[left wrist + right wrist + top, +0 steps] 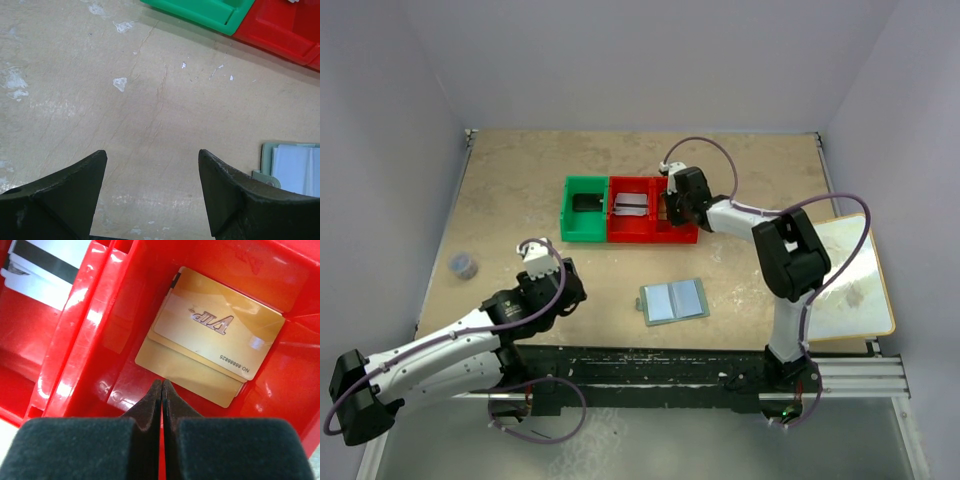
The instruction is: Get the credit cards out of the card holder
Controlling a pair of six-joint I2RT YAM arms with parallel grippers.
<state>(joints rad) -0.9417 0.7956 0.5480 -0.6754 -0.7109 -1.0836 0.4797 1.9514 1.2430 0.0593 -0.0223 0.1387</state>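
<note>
The light blue card holder (674, 300) lies open and flat on the table, between the two arms; its left edge (295, 167) shows in the left wrist view. Two gold credit cards (215, 330) lie stacked in the right compartment of the red bin (650, 236). A white card with a black stripe (45, 270) lies in the neighbouring compartment. My right gripper (162, 385) hovers over the gold cards, shut with nothing between its fingers. Left of the holder, my left gripper (152, 165) stands open over bare table.
A green bin (585, 232) adjoins the red bin on its left, holding something dark. A small dark round object (463, 265) sits near the table's left edge. A white board (850, 280) overhangs the right edge.
</note>
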